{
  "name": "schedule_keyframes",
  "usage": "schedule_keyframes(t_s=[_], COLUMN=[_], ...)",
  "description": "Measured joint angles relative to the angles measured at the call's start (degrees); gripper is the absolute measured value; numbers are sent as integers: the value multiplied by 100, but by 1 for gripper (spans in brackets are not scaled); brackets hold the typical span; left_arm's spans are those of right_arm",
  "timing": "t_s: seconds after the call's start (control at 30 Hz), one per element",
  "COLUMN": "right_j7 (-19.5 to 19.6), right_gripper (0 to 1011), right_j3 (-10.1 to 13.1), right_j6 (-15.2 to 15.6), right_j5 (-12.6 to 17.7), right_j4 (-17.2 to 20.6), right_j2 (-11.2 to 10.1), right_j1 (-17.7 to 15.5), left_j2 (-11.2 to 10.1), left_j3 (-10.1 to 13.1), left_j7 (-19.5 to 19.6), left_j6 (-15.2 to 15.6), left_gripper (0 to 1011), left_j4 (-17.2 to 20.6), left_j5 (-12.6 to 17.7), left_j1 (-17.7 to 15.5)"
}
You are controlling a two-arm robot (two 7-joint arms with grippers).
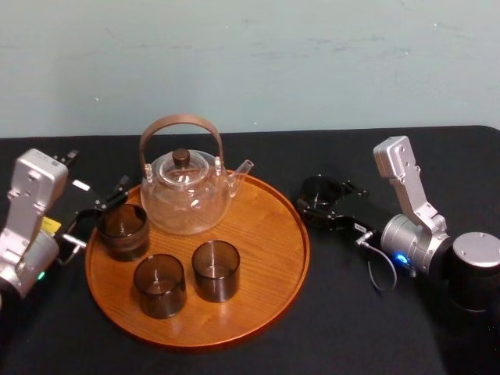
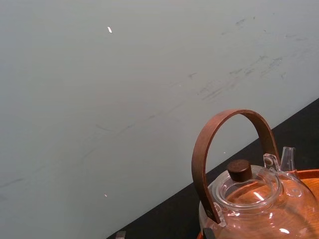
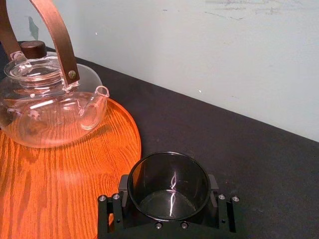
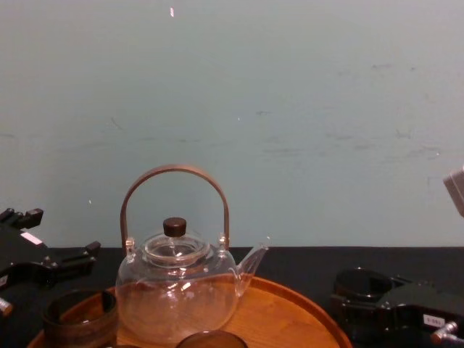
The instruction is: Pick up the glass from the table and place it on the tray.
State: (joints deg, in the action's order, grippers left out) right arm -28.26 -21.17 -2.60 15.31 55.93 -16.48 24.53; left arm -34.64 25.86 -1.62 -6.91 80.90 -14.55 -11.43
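A dark smoky glass (image 3: 169,185) stands just off the right rim of the round wooden tray (image 1: 269,234) and sits between the jaws of my right gripper (image 3: 169,209), which is shut on it. In the head view this glass (image 1: 319,190) is over the black table (image 1: 351,328), with the right gripper (image 1: 322,201) around it. I cannot tell whether it rests on the cloth or hangs just above it. My left gripper (image 1: 98,212) is open at the tray's left rim, beside another dark glass (image 1: 123,231) on the tray and not holding it.
A clear glass teapot (image 1: 186,191) with a brown hoop handle stands at the back of the tray. Two more dark glasses (image 1: 159,285) (image 1: 216,270) stand at the tray's front. Bare wood shows on the tray's right side, and a pale wall runs behind the table.
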Motion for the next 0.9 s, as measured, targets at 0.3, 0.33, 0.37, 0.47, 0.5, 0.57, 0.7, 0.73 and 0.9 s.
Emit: schedule_keyframes(t_s=[0.3, 0.33, 0.37, 0.47, 0.5, 0.57, 0.7, 0.73, 0.9], right_j7=[0, 0, 0, -1, -1, 0, 0, 0, 0], right_gripper=[904, 904, 904, 904, 904, 904, 904, 905, 904], right_j3=[0, 0, 0, 0, 0, 0, 0, 0, 0], right_j6=[0, 0, 0, 0, 0, 0, 0, 0, 0], right_j5=[0, 0, 0, 0, 0, 0, 0, 0, 0], right_j4=[0, 0, 0, 0, 0, 0, 0, 0, 0], right_j2=[0, 0, 0, 0, 0, 0, 0, 0, 0], right_j1=[0, 0, 0, 0, 0, 0, 0, 0, 0], left_j2=[0, 0, 0, 0, 0, 0, 0, 0, 0], left_j3=[0, 0, 0, 0, 0, 0, 0, 0, 0], left_j7=[0, 0, 0, 0, 0, 0, 0, -1, 0], left_j6=[0, 0, 0, 0, 0, 0, 0, 0, 0], left_gripper=[1001, 1001, 1001, 1001, 1001, 1001, 1001, 1001, 1001], left_j4=[0, 0, 0, 0, 0, 0, 0, 0, 0], left_j5=[0, 0, 0, 0, 0, 0, 0, 0, 0], left_j1=[0, 0, 0, 0, 0, 0, 0, 0, 0])
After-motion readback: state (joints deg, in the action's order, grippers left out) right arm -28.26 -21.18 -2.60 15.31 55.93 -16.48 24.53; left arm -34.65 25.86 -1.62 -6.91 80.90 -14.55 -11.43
